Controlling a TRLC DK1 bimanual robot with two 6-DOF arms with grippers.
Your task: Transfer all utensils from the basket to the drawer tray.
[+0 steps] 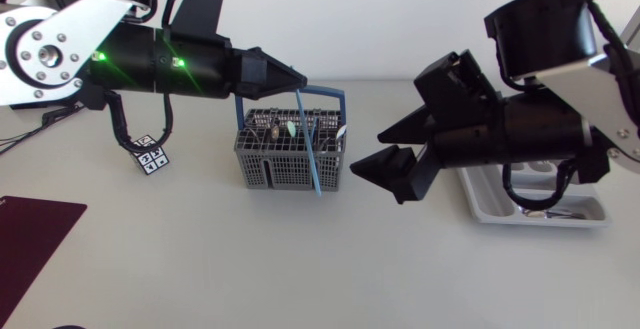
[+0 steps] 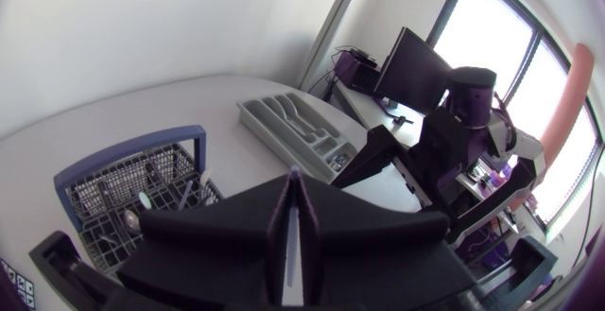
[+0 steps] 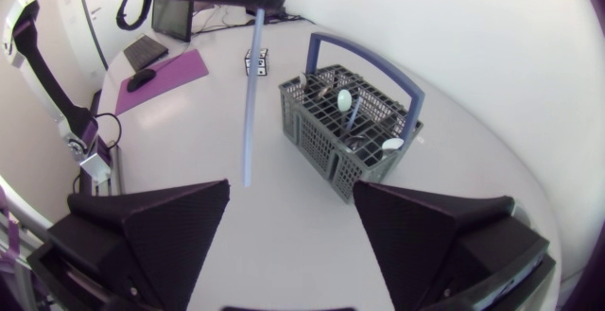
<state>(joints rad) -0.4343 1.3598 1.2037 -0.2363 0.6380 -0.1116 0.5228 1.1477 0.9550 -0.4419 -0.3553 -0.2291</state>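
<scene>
I record my left claw (image 1: 298, 77) clenched on the top end of a thin, light, probably slippery blue utensil (image 1: 309, 144) hanging near the basket (image 1: 262, 164), my right claw (image 1: 368, 151) released beside the tray (image 1: 480, 204).

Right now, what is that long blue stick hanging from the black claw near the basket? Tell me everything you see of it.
The blue stick is long, thin, straight and pale blue, plastic by its look; which utensil it is I cannot tell. The left gripper is shut on its upper end, so it hangs nearly upright, slightly tilted, beside the grey basket, outside it. Whether its lower end touches the table is unclear.
</scene>
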